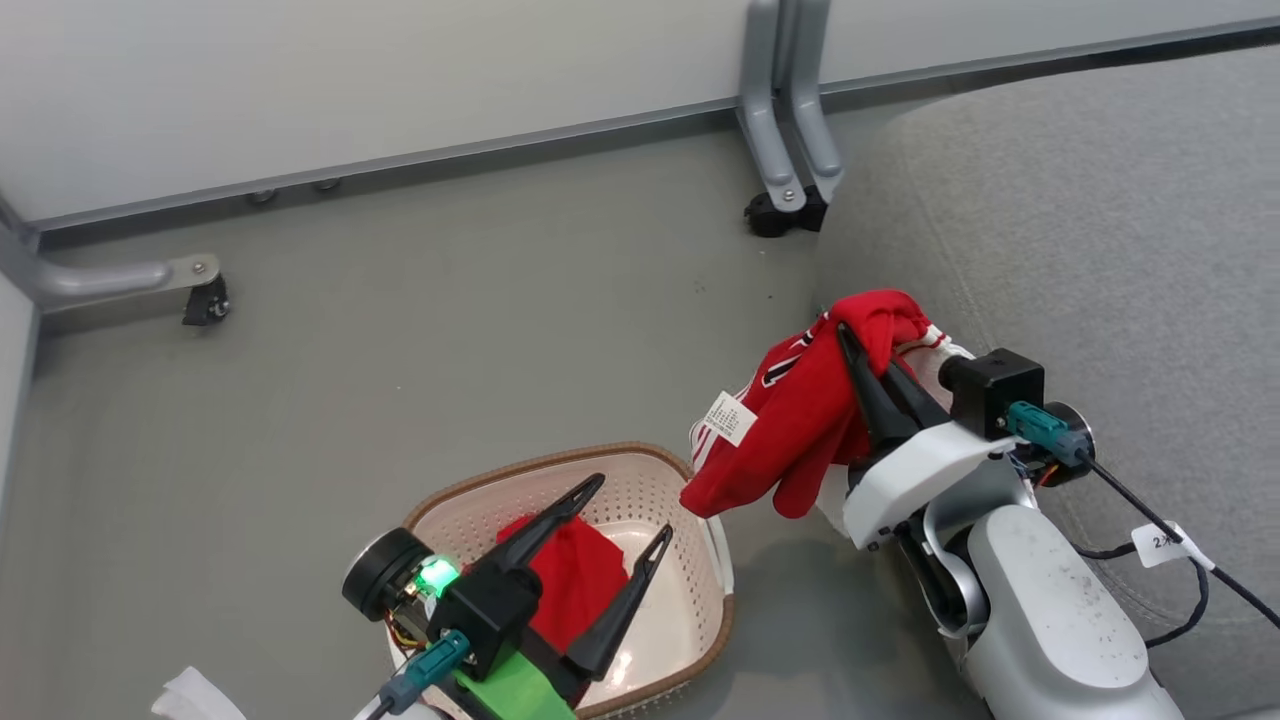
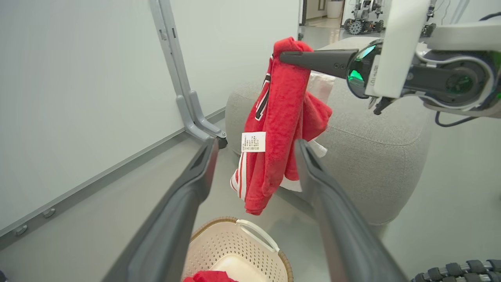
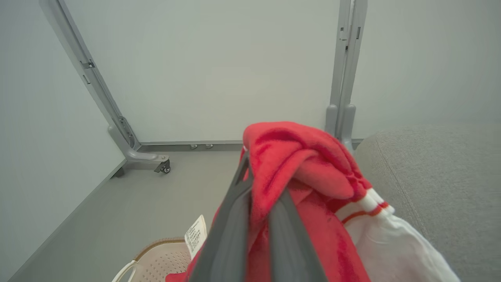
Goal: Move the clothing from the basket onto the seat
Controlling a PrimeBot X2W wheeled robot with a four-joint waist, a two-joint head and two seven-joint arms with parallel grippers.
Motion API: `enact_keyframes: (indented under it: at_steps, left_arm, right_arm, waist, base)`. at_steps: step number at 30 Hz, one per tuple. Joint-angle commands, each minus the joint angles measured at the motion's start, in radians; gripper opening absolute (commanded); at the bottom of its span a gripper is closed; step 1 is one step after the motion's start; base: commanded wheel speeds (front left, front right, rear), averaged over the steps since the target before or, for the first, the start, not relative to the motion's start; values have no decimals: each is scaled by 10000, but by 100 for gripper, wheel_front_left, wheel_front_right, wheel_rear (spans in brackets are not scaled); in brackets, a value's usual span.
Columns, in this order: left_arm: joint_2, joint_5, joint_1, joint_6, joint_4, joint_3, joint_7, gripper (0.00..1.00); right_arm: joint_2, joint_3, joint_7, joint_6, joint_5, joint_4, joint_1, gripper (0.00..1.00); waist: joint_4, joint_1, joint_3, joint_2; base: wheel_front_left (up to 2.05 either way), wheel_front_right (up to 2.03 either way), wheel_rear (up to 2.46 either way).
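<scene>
Right gripper (image 1: 862, 350) clamps a red garment (image 1: 800, 420), hanging over floor (image 1: 450, 330) between basket (image 1: 540, 462) rim and seat (image 1: 1050, 250) edge; left gripper (image 1: 634, 504), fingers spread apart, hovers above the basket.

To the right of my right gripper (image 1: 862, 348) the seat (image 1: 1100, 250) lies open. The hanging clothing (image 1: 800, 420) blocks its left. Under my left gripper (image 1: 634, 504), the basket (image 1: 620, 448) walls hem the way down. Beyond it, the floor (image 1: 450, 330) is bare.
</scene>
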Motion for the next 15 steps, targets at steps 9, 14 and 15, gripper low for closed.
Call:
enact_keyframes:
  at_steps: [9,14,15]
  left_arm:
    - [143,-62,-8,93,-185,-135,89,100]
    - [349,29,-328,134,-508,-26,156,100]
    - [386,36,-391,123,-598,-11,192,100]
  right_arm:
    - [-9,-642,209,1,-214,-498,153,0]
    - [-6,-1185,122,1,-282,-785,-320,0]
    - [-18,-1305,113,1,-308,-821,-450,0]
  waist:
    - [-1901,-1,350,0]
    - [-2573,-1,953,0]
    - [-2659,-1,1113,0]
  base:
    - [0,0,0]
    - [0,0,0]
    - [0,0,0]
